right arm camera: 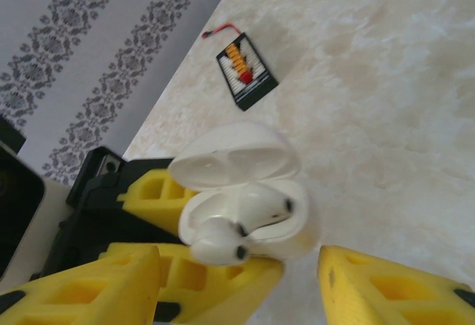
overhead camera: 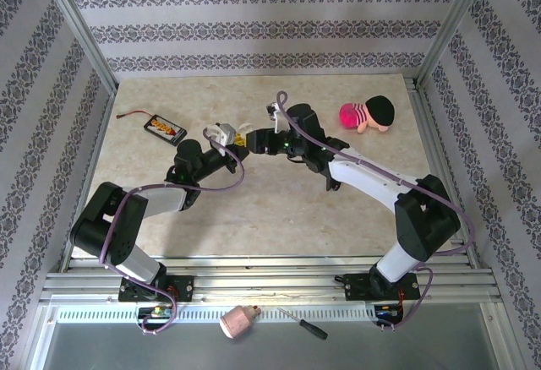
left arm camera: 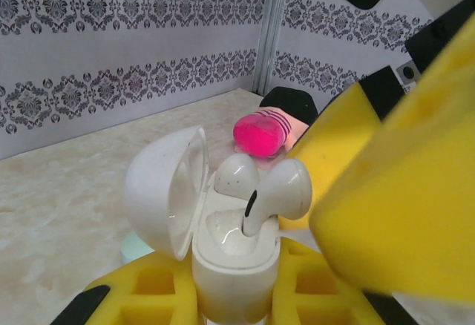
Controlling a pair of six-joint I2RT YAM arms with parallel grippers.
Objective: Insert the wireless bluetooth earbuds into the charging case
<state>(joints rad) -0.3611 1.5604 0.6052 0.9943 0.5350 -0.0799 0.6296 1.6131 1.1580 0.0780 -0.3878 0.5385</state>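
Above the desk [overhead camera: 279, 209] centre, two whitish earbuds [left arm camera: 278, 191] stand in the open charging case [left arm camera: 234, 258], their stems partly hidden in its wells. The left gripper [left arm camera: 236, 306] has its jaws clamped on the case, and the right gripper [right arm camera: 241, 273] has its jaws apart around it.

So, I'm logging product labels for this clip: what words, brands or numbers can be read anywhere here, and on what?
No text is readable in these views.
On the battery pack: a yellow and red label, its print too blurred to read.
On the charging case and the earbuds: plain white, no marking visible.
On the pink toy: no lettering visible.
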